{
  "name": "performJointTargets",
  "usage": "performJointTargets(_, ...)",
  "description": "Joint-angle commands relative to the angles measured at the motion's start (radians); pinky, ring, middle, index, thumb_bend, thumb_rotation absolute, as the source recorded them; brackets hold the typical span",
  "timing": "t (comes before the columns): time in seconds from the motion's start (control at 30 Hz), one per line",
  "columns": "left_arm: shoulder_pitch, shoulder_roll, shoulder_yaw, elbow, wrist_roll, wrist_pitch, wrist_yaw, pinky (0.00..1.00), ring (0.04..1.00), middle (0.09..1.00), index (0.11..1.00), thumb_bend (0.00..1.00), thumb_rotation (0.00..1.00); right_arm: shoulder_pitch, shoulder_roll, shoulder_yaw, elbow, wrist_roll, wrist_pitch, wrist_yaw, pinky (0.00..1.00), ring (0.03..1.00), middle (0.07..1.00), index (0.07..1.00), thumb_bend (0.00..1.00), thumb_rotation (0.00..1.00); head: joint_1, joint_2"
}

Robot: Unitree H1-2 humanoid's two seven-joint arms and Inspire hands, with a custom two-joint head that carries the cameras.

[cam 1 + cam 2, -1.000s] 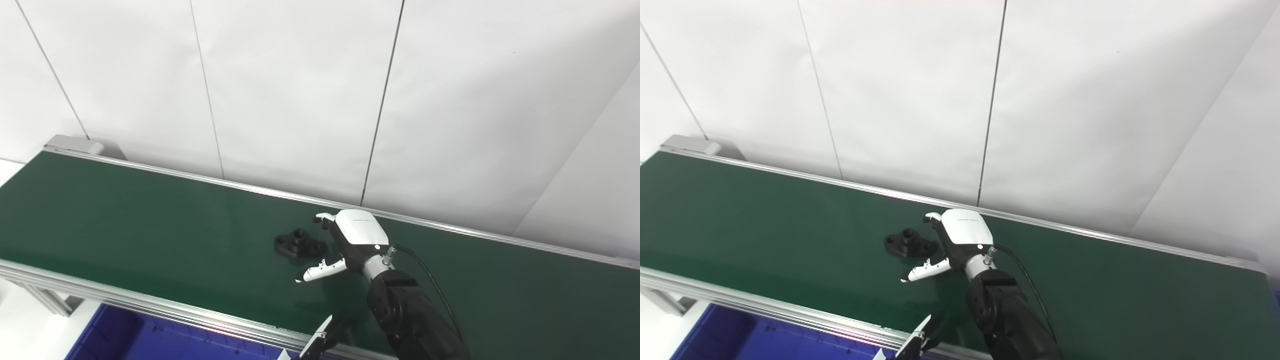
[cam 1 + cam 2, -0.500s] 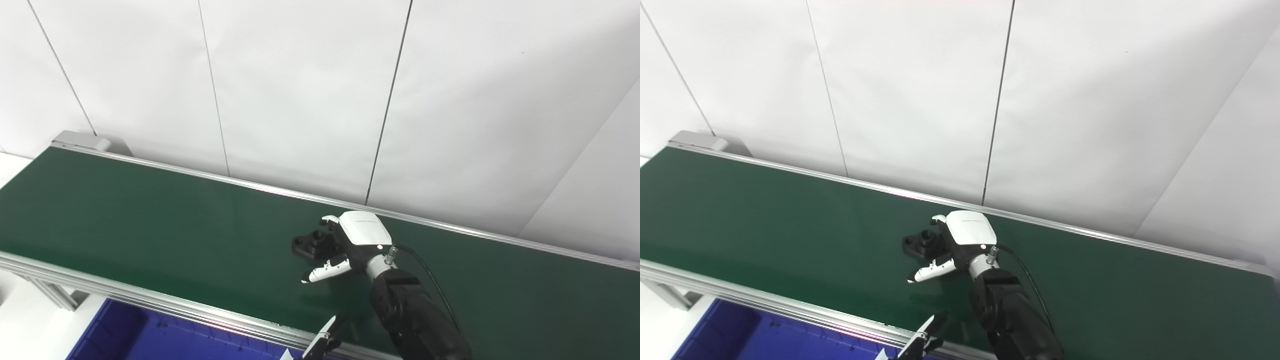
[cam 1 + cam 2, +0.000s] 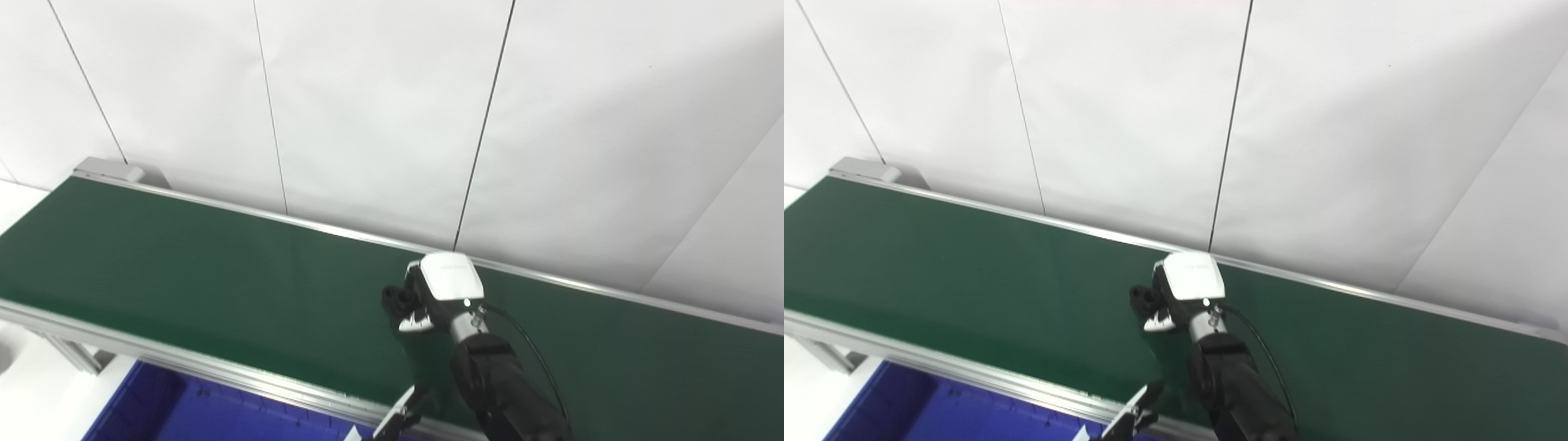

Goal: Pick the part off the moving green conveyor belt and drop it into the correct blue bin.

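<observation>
Part (image 3: 397,299): black flanged pc w/ raised boss, now inside right hand's grasp on green belt; only its left edge shows past the fingers. 1.0 s ago it lay free on belt, just left of the hand; 0.5 s ago it had ridden in betw. fingers and thumb.

Right hand (image 3: 436,294): closed around part. Thumb, stuck out toward cam 0.5 s ago, is now curled in under; white back plate tipped up more. Arm comes in from bottom right.

Contact: fingers wrap far side, thumb near side. Can't tell if part is off the belt yet; looks at or just above surface.

Belt (image 3: 968,275): nothing else on it in view.

Left hand (image 3: 1133,416): only a tip shows at bottom edge, near front rail. Open/closed: cannot tell.

Blue bin (image 3: 184,410): below front rail, lower left, partly cut off. Well apart from part.

Cam: whole view shifted a bit betw. frames = head move, not scene.

Meaning (judgement): catch phase done, belt delivered part into hand and the grasp closed on time. Remaining: lift clear, carry over front rail, release in bin.

Risk (judgement): grip is off-centre on a flat flange; part may twist on lift.
</observation>
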Motion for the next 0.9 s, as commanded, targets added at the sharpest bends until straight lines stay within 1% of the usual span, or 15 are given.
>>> performJointTargets(0.0,0.023,-0.054,-0.059,-0.044,-0.003,-0.009,0.000,0.93,1.000,0.993,0.980,0.88,0.68,0.005,-0.017,0.019,0.043,-0.035,0.075,0.019,0.04,0.099,0.176,0.478,0.52,0.12,-0.001,0.001)
performJointTargets(0.1,0.026,-0.052,-0.058,-0.052,-0.003,-0.001,-0.003,0.93,1.000,0.996,0.983,0.88,0.68,0.007,-0.033,0.056,0.055,-0.068,0.111,0.059,0.03,0.086,0.162,0.474,0.52,0.12,-0.003,0.006)
performJointTargets(0.23,0.028,-0.050,-0.056,-0.064,0.016,0.007,0.000,0.95,1.000,0.995,0.983,0.87,0.70,0.024,-0.050,0.072,0.065,-0.078,0.116,0.030,0.03,0.096,0.172,0.472,0.52,0.12,-0.004,0.008)
performJointTargets(0.43,0.029,-0.043,-0.054,-0.067,0.019,0.011,-0.001,0.96,1.000,0.990,0.979,0.87,0.70,0.049,-0.062,0.060,0.041,-0.055,0.117,0.036,0.03,0.098,0.173,0.473,0.52,0.12,-0.015,0.013)
performJointTargets(0.5,0.030,-0.041,-0.054,-0.072,0.010,0.018,-0.005,0.95,1.000,0.991,0.978,0.87,0.70,0.066,-0.066,0.048,0.017,-0.037,0.107,0.018,0.03,0.102,0.177,0.473,0.52,0.12,-0.022,0.017)
performJointTargets(0.53,0.031,-0.040,-0.054,-0.072,0.005,0.019,-0.006,0.95,1.000,0.992,0.978,0.87,0.69,0.078,-0.070,0.035,-0.004,-0.019,0.095,0.012,0.04,0.105,0.179,0.474,0.52,0.12,-0.028,0.019)
performJointTargets(0.67,0.031,-0.034,-0.050,-0.084,-0.013,0.033,-0.011,0.95,1.000,0.998,0.986,0.87,0.70,0.118,-0.087,-0.015,-0.117,0.045,0.076,0.036,0.07,0.132,0.211,0.479,0.51,0.12,-0.054,0.030)
performJointTargets(0.7,0.031,-0.031,-0.048,-0.091,-0.019,0.039,-0.013,0.96,1.000,0.999,0.988,0.87,0.70,0.134,-0.096,-0.031,-0.165,0.061,0.075,0.036,0.07,0.135,0.215,0.479,0.51,0.12,-0.071,0.038)
performJointTargets(0.73,0.031,-0.029,-0.047,-0.095,-0.023,0.043,-0.014,0.96,1.000,1.000,0.995,0.87,0.71,0.145,-0.103,-0.041,-0.199,0.072,0.075,0.037,0.08,0.143,0.224,0.483,0.51,0.13,-0.071,0.038)
performJointTargets(0.77,0.033,-0.026,-0.046,-0.102,-0.029,0.048,-0.016,0.97,1.000,1.000,0.998,0.87,0.71,0.161,-0.115,-0.049,-0.250,0.077,0.078,0.043,0.09,0.146,0.228,0.484,0.51,0.13,-0.094,0.046)
performJointTargets(0.8,0.034,-0.024,-0.045,-0.107,-0.033,0.051,-0.017,0.97,1.000,1.000,1.000,0.87,0.72,0.172,-0.123,-0.055,-0.285,0.080,0.081,0.049,0.11,0.165,0.253,0.487,0.51,0.14,-0.094,0.046)
performJointTargets(0.83,0.037,-0.021,-0.044,-0.116,-0.037,0.056,-0.018,0.98,1.000,1.000,1.000,0.88,0.74,0.189,-0.132,-0.066,-0.339,0.084,0.090,0.060,0.11,0.167,0.258,0.489,0.51,0.13,-0.122,0.057)
performJointTargets(0.87,0.039,-0.018,-0.043,-0.123,-0.041,0.062,-0.019,0.98,1.000,1.000,1.000,0.88,0.74,0.201,-0.137,-0.074,-0.377,0.086,0.097,0.069,0.11,0.167,0.258,0.489,0.51,0.13,-0.127,0.059)
